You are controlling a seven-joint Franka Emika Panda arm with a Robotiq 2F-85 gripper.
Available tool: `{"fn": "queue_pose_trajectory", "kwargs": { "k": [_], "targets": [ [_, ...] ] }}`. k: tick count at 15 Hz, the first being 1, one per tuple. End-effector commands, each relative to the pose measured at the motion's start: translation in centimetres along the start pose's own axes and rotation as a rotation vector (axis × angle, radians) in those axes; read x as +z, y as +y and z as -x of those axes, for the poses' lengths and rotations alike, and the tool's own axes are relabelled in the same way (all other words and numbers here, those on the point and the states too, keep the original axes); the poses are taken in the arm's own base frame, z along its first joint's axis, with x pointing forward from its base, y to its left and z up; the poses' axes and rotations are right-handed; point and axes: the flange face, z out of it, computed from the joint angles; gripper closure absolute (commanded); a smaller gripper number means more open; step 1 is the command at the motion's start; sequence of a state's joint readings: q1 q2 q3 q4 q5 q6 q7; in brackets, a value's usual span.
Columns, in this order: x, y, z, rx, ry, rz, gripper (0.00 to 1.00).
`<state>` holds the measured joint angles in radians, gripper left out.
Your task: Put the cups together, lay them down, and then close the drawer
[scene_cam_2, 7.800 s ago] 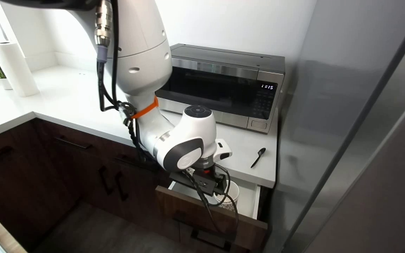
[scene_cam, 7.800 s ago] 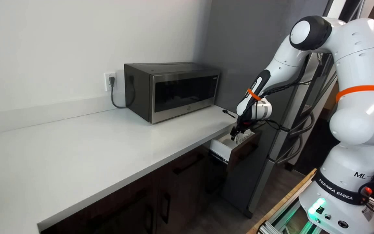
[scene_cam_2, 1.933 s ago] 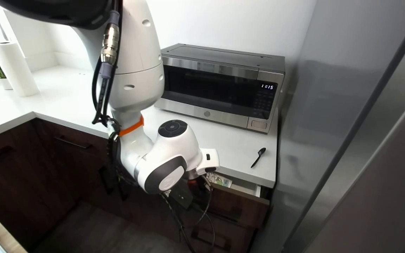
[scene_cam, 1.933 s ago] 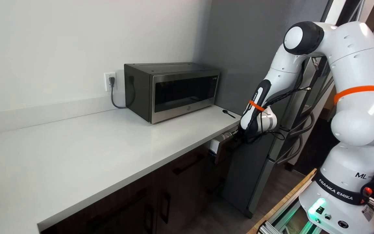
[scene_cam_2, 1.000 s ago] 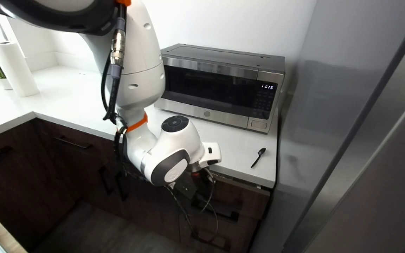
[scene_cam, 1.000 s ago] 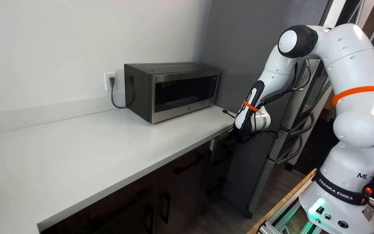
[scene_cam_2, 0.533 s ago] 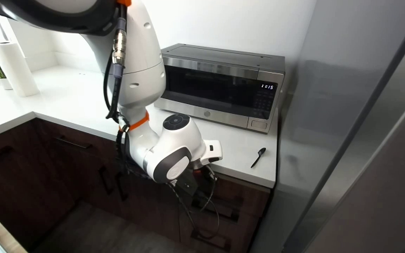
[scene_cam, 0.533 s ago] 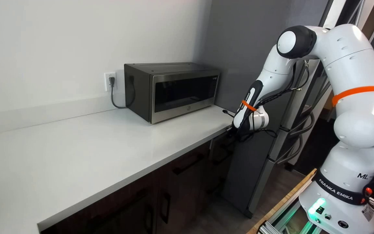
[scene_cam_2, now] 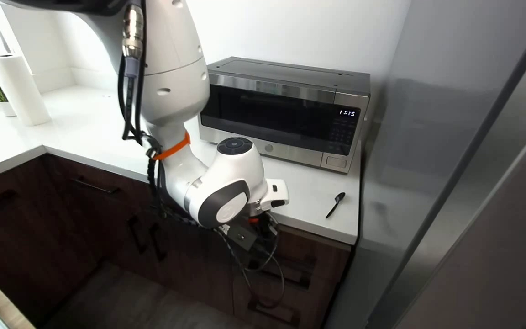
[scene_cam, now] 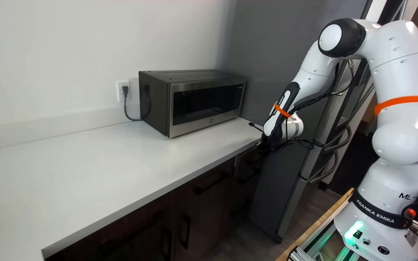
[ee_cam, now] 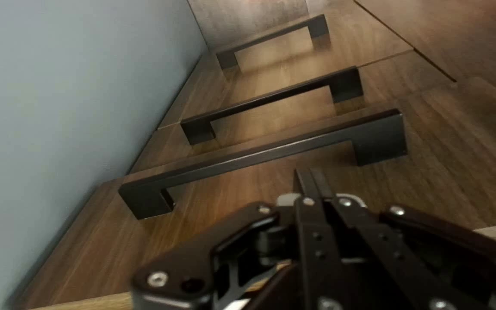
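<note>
The drawer [scene_cam_2: 322, 256] is pushed in under the counter edge, flush or nearly so. Its dark brown wooden front and black bar handle [ee_cam: 265, 155] fill much of the wrist view. No cups show now; they are out of sight. My gripper [ee_cam: 311, 172] is shut, its fingertips pressed together with nothing between them. It hovers before the drawer front, close to the handle, a little right of its middle in the wrist view; whether it touches the wood I cannot tell. In both exterior views the fingers are mostly hidden by the wrist and cables.
A microwave [scene_cam: 194, 103] stands on the white counter [scene_cam: 103, 174], with a black spoon [scene_cam_2: 336, 204] by the counter's end. The grey fridge side [scene_cam_2: 409, 192] borders the drawer. Lower drawer handles [ee_cam: 274, 92] stick out beneath. A paper towel roll [scene_cam_2: 18, 89] stands far off.
Several seconds ago the drawer stood pulled out with a white patterned cup inside; it has since slid in. Over the last half second my hand has drawn back slightly from the drawer front.
</note>
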<state>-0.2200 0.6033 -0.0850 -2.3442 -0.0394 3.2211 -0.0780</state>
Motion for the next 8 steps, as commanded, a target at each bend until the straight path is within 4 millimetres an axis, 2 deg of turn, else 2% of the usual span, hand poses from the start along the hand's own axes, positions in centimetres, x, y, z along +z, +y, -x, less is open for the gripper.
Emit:
{"fn": "queue_pose_trajectory", "kwargs": {
  "k": [1,2,8],
  "targets": [
    [-3.8,1.1,1.6,-0.049,-0.078,0.010,0.92],
    [-4.7,1.4,1.8,-0.063,-0.098,0.009,0.72],
    [-8.6,1.7,3.9,-0.147,-0.154,-0.006,0.29]
  ]
}}
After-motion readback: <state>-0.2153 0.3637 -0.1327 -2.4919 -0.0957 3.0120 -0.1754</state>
